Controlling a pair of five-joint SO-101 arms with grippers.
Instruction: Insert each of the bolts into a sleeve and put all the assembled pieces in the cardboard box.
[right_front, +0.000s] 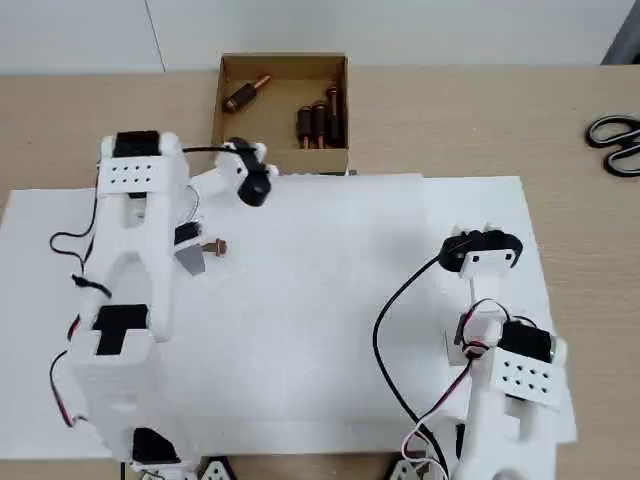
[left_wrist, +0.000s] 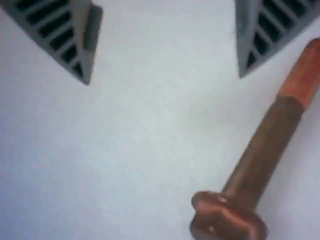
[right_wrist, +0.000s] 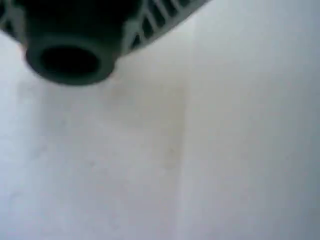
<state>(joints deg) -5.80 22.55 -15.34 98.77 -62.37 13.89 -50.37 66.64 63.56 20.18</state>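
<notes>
A copper-coloured bolt (right_front: 213, 246) lies on the white sheet (right_front: 330, 330). My left gripper (right_front: 192, 252) hovers right beside it, open. In the left wrist view the bolt (left_wrist: 260, 165) lies flanged head nearest, just off to one side of the gap between the grey fingertips (left_wrist: 75, 45). My right gripper (right_wrist: 85, 25) is shut on a black sleeve (right_wrist: 70, 57), whose open end shows just above the sheet. The right arm (right_front: 482, 252) stands over the sheet's right part. The cardboard box (right_front: 284, 64) at the back holds several assembled pieces (right_front: 320, 122).
Scissors (right_front: 615, 145) lie on the wooden table at the far right. The left arm's camera head (right_front: 252, 180) hangs just in front of the box's near wall. A black cable (right_front: 385, 340) loops over the sheet by the right arm.
</notes>
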